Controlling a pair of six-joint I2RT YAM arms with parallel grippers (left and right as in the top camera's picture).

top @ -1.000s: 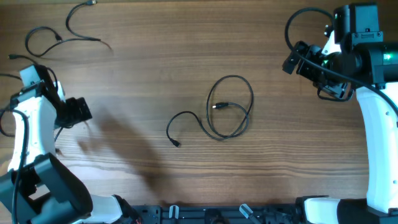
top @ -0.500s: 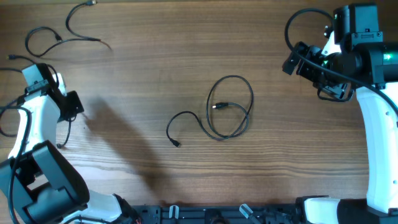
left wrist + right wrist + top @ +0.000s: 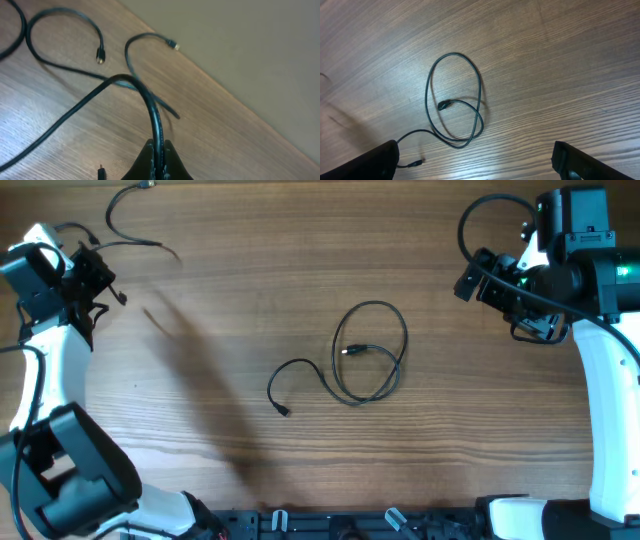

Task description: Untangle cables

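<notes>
Wooden table (image 3: 250,280), seen from overhead: one looped cable (image 3: 375,303) lies at the centre. It forms a rough oval, with one plug end resting inside the loop and a tail running out to the lower left, where it ends in a small plug. At the far left edge a hooked cable (image 3: 109,220) curves on the tabletop, with its plug close to the far rim. The left gripper (image 3: 100,275) is positioned just beside that group of cords. The right gripper (image 3: 470,280) is raised at the right side, well apart from the looped cable. Neither claw's opening can be judged from this view.

Left wrist view: the left gripper (image 3: 157,152) has its fingers pressed together on a held cable (image 3: 150,102). This cable rises from the claw, arches over and trails away to the lower left, above the wood. Beneath it lie the hooked cable (image 3: 129,57), with its metallic plug toward the table edge, and a gold-tipped cable (image 3: 32,42) curled to the left. The held cable crosses over both.

Right wrist view: the right gripper (image 3: 476,147) is spread wide and grips nothing. One fingertip shows at each lower corner. The looped cable (image 3: 453,53) lies flat on the table between and beyond them, untouched.
</notes>
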